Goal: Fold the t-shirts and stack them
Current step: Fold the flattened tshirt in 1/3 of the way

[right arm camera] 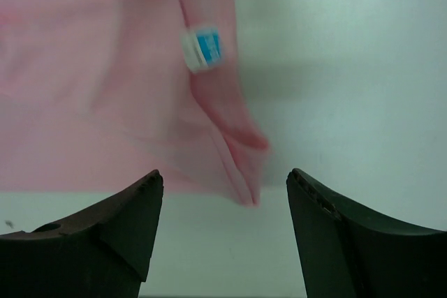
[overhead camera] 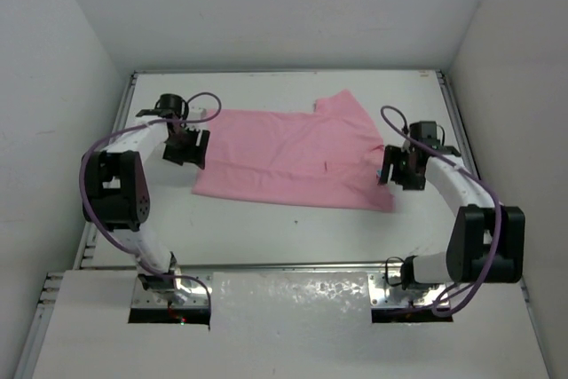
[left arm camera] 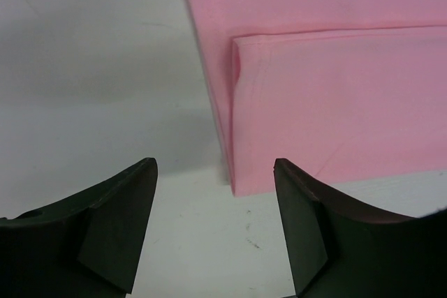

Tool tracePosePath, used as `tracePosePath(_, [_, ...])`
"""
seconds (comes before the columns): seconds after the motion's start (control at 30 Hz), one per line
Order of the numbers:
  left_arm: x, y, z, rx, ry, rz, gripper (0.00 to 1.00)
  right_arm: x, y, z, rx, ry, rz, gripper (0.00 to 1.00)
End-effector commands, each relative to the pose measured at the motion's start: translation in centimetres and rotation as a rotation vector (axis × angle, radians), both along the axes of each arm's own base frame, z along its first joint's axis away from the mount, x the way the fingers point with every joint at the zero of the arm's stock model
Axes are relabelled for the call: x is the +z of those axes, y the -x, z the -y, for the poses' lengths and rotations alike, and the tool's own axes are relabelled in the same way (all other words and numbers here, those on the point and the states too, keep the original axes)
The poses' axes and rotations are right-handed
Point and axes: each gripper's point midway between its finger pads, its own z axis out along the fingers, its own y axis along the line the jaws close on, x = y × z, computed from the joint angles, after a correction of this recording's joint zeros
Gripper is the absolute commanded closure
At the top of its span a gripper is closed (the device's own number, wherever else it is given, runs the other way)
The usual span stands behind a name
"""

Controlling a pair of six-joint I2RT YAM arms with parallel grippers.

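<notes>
Already partly folded, the pink t-shirt lies flat in the middle of the desk, one sleeve poking toward the far right. A doubled layer shows at its left edge and a small blue label near its right corner. The left claw hangs spread just off the left edge, the right claw spread at the right corner, both empty. The next fold looks due: each claw must drop and pinch its corner.

Table open before t-shirt; walls flank both sides
</notes>
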Motion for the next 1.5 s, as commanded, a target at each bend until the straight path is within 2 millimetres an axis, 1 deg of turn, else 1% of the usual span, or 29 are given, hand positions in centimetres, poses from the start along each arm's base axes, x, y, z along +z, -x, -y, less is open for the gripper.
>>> tracePosePath(0.0, [-1.2,0.3,1.8,-0.041,0.065,-0.031,0.34,-2.6,4.8,-1.4,-0.057,-0.118,-0.129,0.3])
tracePosePath(0.1, [-3.0,1.1,1.0,-0.036,0.026,-0.085,0.38,-3.9,5.7,-1.8,-0.057,-0.136,-0.151,0.3])
tracePosePath(0.17, [-4.1,1.6,0.5,-0.029,-0.004,-0.111,0.44,-4.6,5.8,-1.4,-0.076,-0.117,-0.153,0.3])
tracePosePath(0.2, [-4.4,1.5,0.4,-0.028,-0.009,-0.111,0.51,-5.2,5.7,-1.4,-0.077,-0.118,-0.159,0.31])
tracePosePath(0.27, [-4.9,1.6,0.9,-0.036,0.011,-0.126,0.58,-5.6,5.4,-1.8,-0.071,-0.145,-0.164,0.33])
tracePosePath(0.3, [-5.0,1.6,1.8,-0.063,0.013,-0.127,0.64,-5.8,4.9,-1.9,-0.068,-0.149,-0.157,0.34])
tracePosePath(0.4, [-5.5,1.8,2.7,-0.095,0.008,-0.133,0.77,-6.0,4.0,-1.3,-0.084,-0.126,-0.137,0.43])
tracePosePath(0.47, [-5.8,2.2,3.3,-0.11,0.019,-0.145,0.86,-6.2,4.0,-1.2,-0.091,-0.126,-0.143,0.54])
tracePosePath(0.5, [-6.1,2.7,3.5,-0.11,0.022,-0.157,0.96,-6.4,4.2,-1.3,-0.091,-0.131,-0.157,0.58])
tracePosePath(0.53, [-6.3,2.9,3.6,-0.11,0.026,-0.162,0.99,-6.5,4.4,-1.4,-0.088,-0.134,-0.163,0.68])
tracePosePath(0.63, [-6.2,3.9,3.0,-0.117,0.002,-0.182,1.0,-6.6,5.2,-1.6,-0.087,-0.146,-0.191,0.83])
tracePosePath(0.67, [-5.9,4.6,2.3,-0.114,-0.032,-0.203,1.0,-6.4,5.8,-1.6,-0.092,-0.139,-0.218,0.91])
tracePosePath(0.73, [-5.0,5.3,1.5,-0.13,-0.07,-0.207,1.0,-6.0,6.6,-1.2,-0.103,-0.12,-0.239,0.96])
tracePosePath(0.83, [-4.0,7.1,0.3,-0.151,-0.131,-0.243,1.0,-5.7,8.8,-1.1,-0.14,-0.108,-0.309,1.0])
tracePosePath(0.87, [-3.8,8.0,0.0,-0.159,-0.142,-0.273,1.0,-5.6,10.0,-1.2,-0.151,-0.107,-0.335,1.0])
tracePosePath(0.93, [-3.6,9.4,0.0,-0.188,-0.147,-0.322,1.0,-5.7,11.6,-1.0,-0.176,-0.097,-0.361,1.0])
tracePosePath(1.0, [-3.8,10.4,0.2,-0.206,-0.146,-0.362,0.99,-5.9,12.5,-1.0,-0.191,-0.093,-0.373,1.0])
tracePosePath(1.03, [-3.8,11.0,0.5,-0.212,-0.129,-0.382,0.89,-6.1,13.2,-1.0,-0.19,-0.091,-0.385,1.0])
tracePosePath(1.07, [-3.9,11.5,0.6,-0.221,-0.123,-0.392,0.82,-6.1,13.3,-0.9,-0.184,-0.084,-0.387,0.89])
tracePosePath(1.13, [-3.7,11.5,0.5,-0.223,-0.127,-0.376,0.66,-5.7,12.8,-0.9,-0.171,-0.083,-0.38,0.67])
tracePosePath(1.17, [-3.3,11.4,0.5,-0.226,-0.125,-0.364,0.62,-5.4,12.5,-0.9,-0.152,-0.084,-0.381,0.55])
tracePosePath(1.2, [-3.0,11.2,0.4,-0.224,-0.123,-0.351,0.58,-4.3,11.4,-0.8,-0.139,-0.084,-0.363,0.34])
tracePosePath(1.23, [-2.7,11.1,0.3,-0.218,-0.119,-0.35,0.52,-3.6,10.6,-0.7,-0.128,-0.077,-0.353,0.28])
tracePosePath(1.3, [-1.4,9.8,0.2,-0.208,-0.105,-0.331,0.5,-2.1,8.9,0.1,-0.098,-0.035,-0.33,0.16])
tracePosePath(1.33, [-0.6,9.9,0.3,-0.209,-0.093,-0.356,0.44,0.1,6.6,0.8,-0.093,-0.003,-0.275,0.15])
tracePosePath(1.37, [0.9,7.7,0.3,-0.213,-0.097,-0.31,0.43,1.2,5.4,1.0,-0.064,0.008,-0.245,0.15])
tracePosePath(1.4, [1.8,7.0,0.1,-0.209,-0.088,-0.301,0.43,3.4,2.4,1.3,-0.052,0.016,-0.167,0.15])
tracePosePath(1.43, [3.9,4.2,0.0,-0.209,-0.089,-0.209,0.43,4.6,0.6,1.3,-0.04,0.015,-0.114,0.14])
tracePosePath(1.47, [5.0,2.7,0.0,-0.218,-0.084,-0.151,0.42,5.5,-0.9,0.8,-0.016,-0.006,-0.068,0.14])
